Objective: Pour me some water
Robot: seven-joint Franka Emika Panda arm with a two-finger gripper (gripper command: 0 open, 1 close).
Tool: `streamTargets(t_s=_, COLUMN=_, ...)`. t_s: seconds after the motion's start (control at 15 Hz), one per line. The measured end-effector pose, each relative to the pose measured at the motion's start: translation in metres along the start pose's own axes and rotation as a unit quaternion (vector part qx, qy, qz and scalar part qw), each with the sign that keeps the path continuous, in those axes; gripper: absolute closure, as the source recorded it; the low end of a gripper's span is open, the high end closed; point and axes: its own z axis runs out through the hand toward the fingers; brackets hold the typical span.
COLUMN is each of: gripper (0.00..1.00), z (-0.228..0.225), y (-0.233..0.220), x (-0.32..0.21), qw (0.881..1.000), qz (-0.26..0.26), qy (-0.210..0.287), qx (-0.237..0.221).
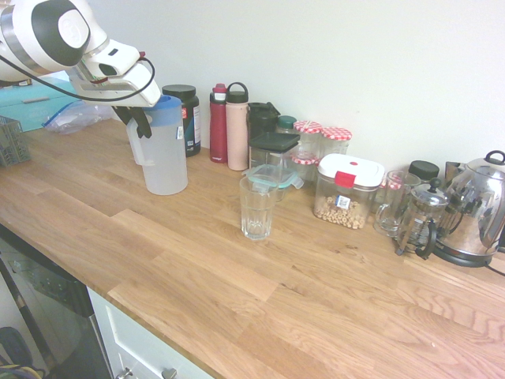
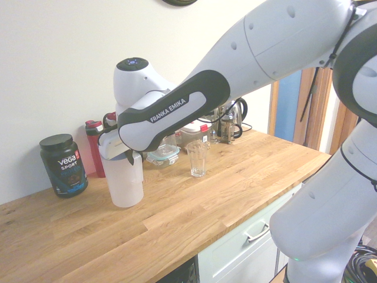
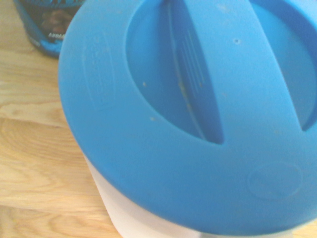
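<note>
A translucent white water pitcher [image 1: 166, 154] with a blue lid [image 1: 167, 110] stands upright on the wooden counter [image 1: 197, 260], left of an empty clear glass [image 1: 258, 207]. My gripper [image 1: 136, 120] sits at the pitcher's left side, its black fingers shut on the handle just under the lid. From the other side the arm hides the fingers; the pitcher [image 2: 125, 180] stands left of the glass [image 2: 198, 158]. The wrist view looks down at a slant on the blue lid [image 3: 198, 114], with a strip of the white body [image 3: 129, 218] below it.
Behind the pitcher stands a black tub [image 1: 188, 118], then a red bottle [image 1: 218, 125] and a pink bottle [image 1: 237, 126]. Jars, a food container [image 1: 347, 192], a French press [image 1: 422, 219] and a kettle [image 1: 477, 209] line the wall to the right.
</note>
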Motion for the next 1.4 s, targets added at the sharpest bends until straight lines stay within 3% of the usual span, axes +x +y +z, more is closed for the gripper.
streamTargets(t_s=0.07, gripper=1.00, z=0.003, y=-0.005, x=-0.002, qw=1.000, qz=-0.001, qy=-0.002, qx=-0.002)
streamTargets(t_s=0.13, gripper=0.00, z=0.004, y=-0.008, x=-0.002, qw=1.000, qz=0.001, qy=-0.004, qx=-0.002)
streamTargets(t_s=1.0, gripper=0.00, z=-0.007, y=-0.012, x=-0.006, qw=0.999, qz=0.000, qy=-0.030, qx=-0.013)
streamTargets(t_s=1.2, gripper=0.00, z=-0.033, y=-0.005, x=-0.021, qw=0.998, qz=-0.006, qy=-0.060, qx=-0.021)
streamTargets(t_s=1.4, gripper=0.00, z=-0.074, y=0.020, x=-0.032, qw=0.995, qz=0.000, qy=-0.079, qx=-0.065)
